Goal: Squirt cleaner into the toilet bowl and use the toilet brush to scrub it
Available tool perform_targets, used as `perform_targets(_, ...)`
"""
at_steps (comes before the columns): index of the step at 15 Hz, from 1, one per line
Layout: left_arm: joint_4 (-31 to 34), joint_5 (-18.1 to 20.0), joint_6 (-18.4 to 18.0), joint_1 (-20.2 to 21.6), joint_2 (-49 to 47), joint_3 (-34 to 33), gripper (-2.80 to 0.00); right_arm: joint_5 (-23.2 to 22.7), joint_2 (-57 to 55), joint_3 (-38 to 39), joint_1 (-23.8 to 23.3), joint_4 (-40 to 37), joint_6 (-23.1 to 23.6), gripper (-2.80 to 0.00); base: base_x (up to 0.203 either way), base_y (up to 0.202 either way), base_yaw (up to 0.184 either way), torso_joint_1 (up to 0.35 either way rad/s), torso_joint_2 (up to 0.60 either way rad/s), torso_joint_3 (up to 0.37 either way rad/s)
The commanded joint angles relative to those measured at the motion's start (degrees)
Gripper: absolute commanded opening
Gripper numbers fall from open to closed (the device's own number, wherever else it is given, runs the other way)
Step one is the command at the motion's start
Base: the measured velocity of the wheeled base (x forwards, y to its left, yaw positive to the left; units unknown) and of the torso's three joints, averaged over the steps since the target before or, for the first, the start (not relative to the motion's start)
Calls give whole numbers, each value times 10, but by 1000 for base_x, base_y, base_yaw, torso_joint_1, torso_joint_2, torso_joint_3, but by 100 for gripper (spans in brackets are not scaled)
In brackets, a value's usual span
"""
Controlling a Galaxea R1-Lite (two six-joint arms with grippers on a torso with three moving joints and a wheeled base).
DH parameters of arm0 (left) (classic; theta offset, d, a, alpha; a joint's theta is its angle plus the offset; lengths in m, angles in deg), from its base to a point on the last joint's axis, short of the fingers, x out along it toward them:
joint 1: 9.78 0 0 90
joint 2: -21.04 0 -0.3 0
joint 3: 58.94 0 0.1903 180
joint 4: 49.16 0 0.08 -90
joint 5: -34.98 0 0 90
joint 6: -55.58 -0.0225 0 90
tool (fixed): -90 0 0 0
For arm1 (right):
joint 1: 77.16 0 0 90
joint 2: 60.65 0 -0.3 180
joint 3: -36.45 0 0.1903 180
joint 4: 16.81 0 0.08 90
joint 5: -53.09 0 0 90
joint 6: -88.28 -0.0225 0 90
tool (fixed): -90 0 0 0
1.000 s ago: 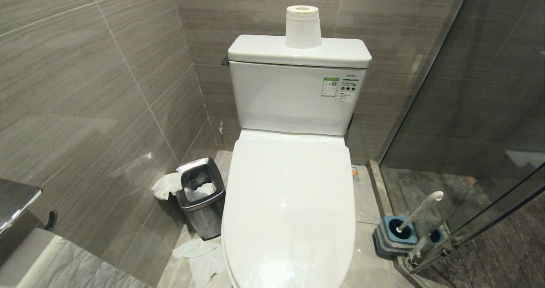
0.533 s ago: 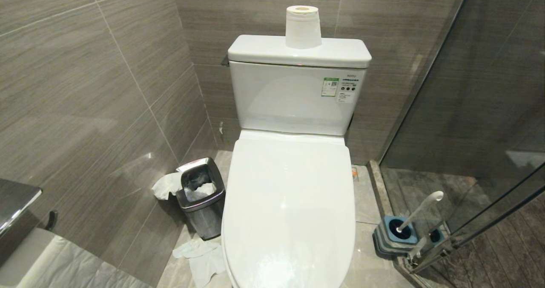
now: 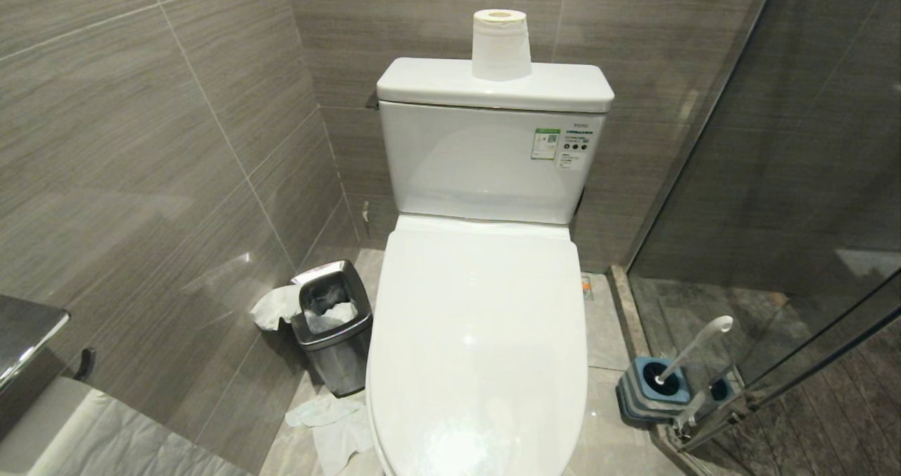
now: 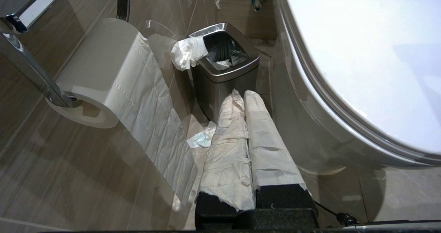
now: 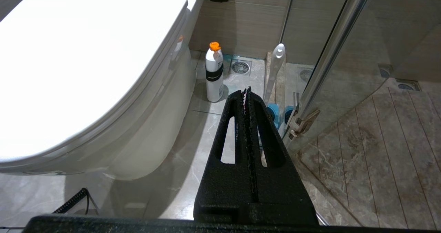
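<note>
The toilet bowl (image 3: 479,349) stands in the middle of the head view with its white lid down, so the inside is hidden. The cleaner (image 5: 214,75), a pale bottle with a dark band and orange cap, stands on the floor beside the bowl's right side. The toilet brush (image 3: 693,348) leans in its blue-and-grey holder (image 3: 651,389) by the glass door; its white handle (image 5: 275,67) shows past the right gripper. My left gripper (image 4: 244,95), fingers wrapped in white paper, hangs shut and empty by the bowl's left side. My right gripper (image 5: 246,91) hangs shut and empty to the bowl's right. Neither arm shows in the head view.
A square steel bin (image 3: 331,324) with tissue stands left of the bowl, and crumpled paper (image 3: 331,423) lies on the floor before it. A paper roll (image 3: 500,43) sits on the tank. A wall-mounted roll (image 4: 100,78) hangs at left. A glass shower door (image 3: 809,251) closes off the right.
</note>
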Motion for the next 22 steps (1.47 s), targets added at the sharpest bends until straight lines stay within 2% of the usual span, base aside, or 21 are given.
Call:
perform_targets(1, 0, 0, 0, 0, -1, 0, -280, 0, 0, 0, 0, 0, 0, -280, 0, 0, 0, 0, 0, 0)
perform_targets(22, 0, 0, 0, 0, -1, 0, -280, 0, 0, 0, 0, 0, 0, -280, 0, 0, 0, 0, 0, 0)
